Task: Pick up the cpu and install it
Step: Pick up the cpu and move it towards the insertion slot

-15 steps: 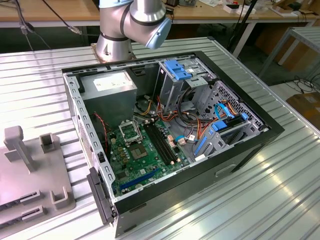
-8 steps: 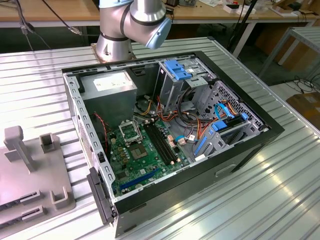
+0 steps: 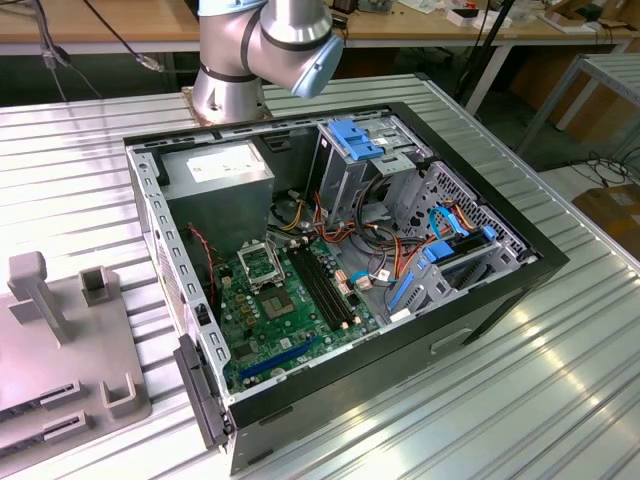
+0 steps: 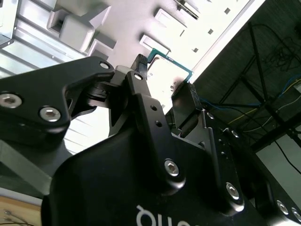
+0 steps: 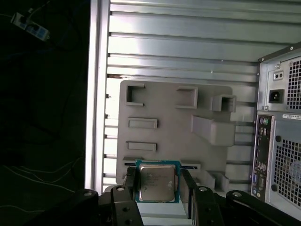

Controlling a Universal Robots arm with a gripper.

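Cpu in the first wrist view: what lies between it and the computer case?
In the first wrist view, one finger of the tool gripping the cpu, then the grey fixture plate's low raised blocks beneath, before the computer case.

This is a robotics lab or workshop. Below the black pincer (image 5: 157, 190) lies a ribbed aluminium worktable (image 5: 188, 52) carrying a grey moulded fixture plate (image 5: 164, 108). Beside the pincer stands an opened black desktop computer case (image 3: 510, 292). Farther off are long wooden workbenches (image 3: 100, 25) strung with cables.
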